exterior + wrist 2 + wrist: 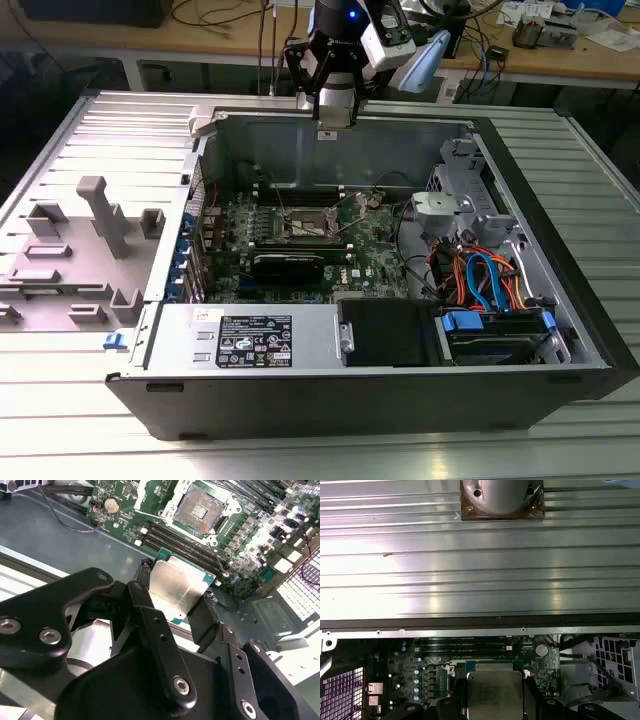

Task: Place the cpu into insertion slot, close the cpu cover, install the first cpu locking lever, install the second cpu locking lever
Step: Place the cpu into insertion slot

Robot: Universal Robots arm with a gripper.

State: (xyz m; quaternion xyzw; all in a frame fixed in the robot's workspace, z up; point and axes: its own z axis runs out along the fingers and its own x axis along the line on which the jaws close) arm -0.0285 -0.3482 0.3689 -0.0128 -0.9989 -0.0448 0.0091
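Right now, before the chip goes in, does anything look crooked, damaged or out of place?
Nothing stands out. The cpu sits clamped by opposite edges in the claw, and the socket is empty.

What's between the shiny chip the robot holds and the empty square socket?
In the second wrist view, long black memory slots lie between the cpu, clamped in the gripper, and the open socket.
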